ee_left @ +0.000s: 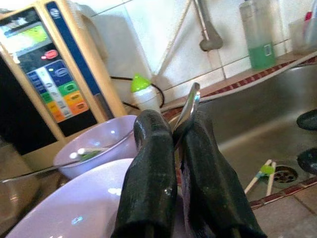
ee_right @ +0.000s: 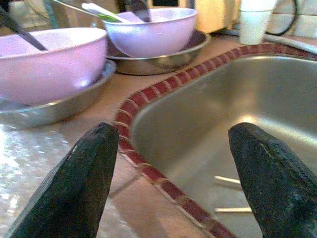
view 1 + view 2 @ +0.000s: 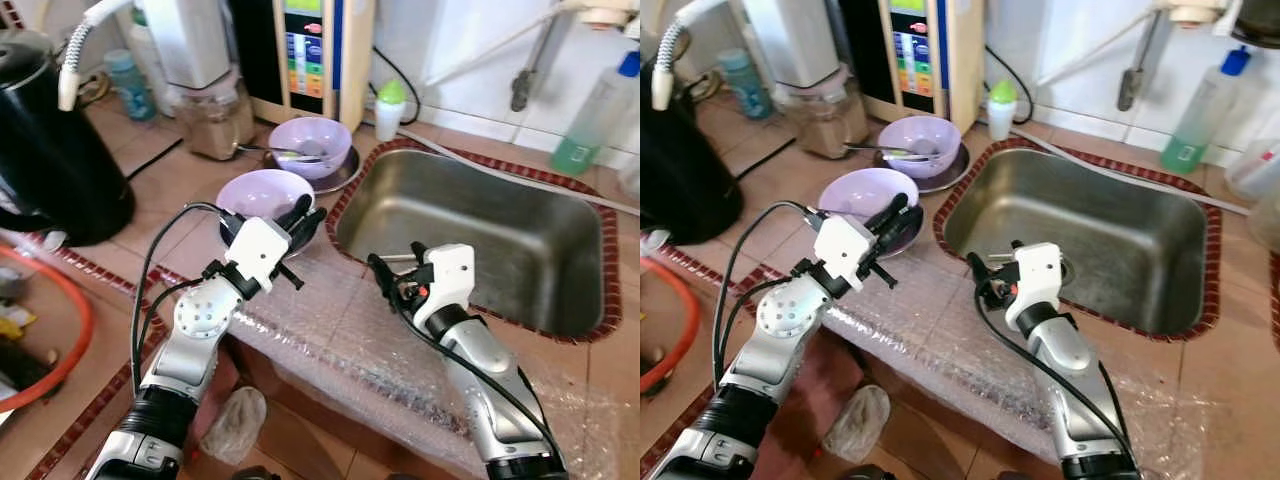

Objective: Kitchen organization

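Two lilac bowls stand on steel plates left of the steel sink [image 3: 560,300]. My left gripper [image 3: 306,213] hangs over the near bowl [image 3: 250,190], shut on a thin metal utensil [image 1: 190,104] whose end sticks out past the fingertips. The far bowl [image 3: 312,140] holds a few utensils. My right gripper [image 3: 398,262] is open with nothing between its fingers, low over the sink's near left rim. In the right wrist view that gripper [image 2: 173,163] frames the red tile border and the basin. A few green-tipped sticks [image 1: 261,174] lie by the drain.
A black kettle [image 3: 50,140] stands at the left, a water purifier [image 3: 300,50] and a blender jar [image 3: 215,115] at the back. A small green-capped bottle [image 3: 390,108] and a soap bottle [image 3: 590,120] flank the sink. Bubble wrap [image 3: 330,340] covers the counter's front edge.
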`<state>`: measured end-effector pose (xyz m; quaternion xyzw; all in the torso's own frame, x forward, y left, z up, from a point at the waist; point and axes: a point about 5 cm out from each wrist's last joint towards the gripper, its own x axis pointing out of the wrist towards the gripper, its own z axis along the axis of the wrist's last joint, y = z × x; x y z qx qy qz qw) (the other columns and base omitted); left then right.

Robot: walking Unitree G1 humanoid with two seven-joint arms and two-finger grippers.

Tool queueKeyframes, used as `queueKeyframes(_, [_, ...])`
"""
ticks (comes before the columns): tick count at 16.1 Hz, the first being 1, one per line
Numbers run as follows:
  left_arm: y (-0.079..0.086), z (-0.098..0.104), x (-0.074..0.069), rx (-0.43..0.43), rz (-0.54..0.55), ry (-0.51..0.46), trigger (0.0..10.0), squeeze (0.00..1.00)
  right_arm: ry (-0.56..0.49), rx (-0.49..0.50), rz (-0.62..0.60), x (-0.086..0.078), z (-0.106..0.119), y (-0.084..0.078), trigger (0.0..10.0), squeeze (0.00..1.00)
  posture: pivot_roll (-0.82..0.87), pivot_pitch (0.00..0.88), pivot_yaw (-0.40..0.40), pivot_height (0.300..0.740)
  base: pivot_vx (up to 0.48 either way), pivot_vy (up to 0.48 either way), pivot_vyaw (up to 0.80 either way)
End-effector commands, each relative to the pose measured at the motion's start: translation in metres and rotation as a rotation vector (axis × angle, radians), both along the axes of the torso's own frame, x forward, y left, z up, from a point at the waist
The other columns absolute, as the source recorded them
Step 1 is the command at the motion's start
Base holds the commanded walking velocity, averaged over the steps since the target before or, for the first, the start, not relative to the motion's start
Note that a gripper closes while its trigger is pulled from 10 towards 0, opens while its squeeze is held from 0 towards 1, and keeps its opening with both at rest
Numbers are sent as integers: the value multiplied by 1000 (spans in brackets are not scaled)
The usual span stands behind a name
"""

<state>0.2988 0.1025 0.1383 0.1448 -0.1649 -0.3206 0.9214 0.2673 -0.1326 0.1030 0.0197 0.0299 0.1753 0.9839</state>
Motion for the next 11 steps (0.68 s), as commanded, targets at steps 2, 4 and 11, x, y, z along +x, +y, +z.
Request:
queueKeyframes(2, [4,-10,-2,24,10,49,0,0,-20,3,11,-1,4,1,10000,0,-52,0,49,740,0,0,0])
queueKeyframes(4, [5,-5,-4,15,19,29,0,0,-30,2,16,-1,4,3,10000,0,-51,0,49,740,0,0,0])
queueKeyframes(11, [17,58,3,-41,40,-158,0,0,-179,-54,205,1,28,16,10000,0,-41,0,44,740,0,0,0])
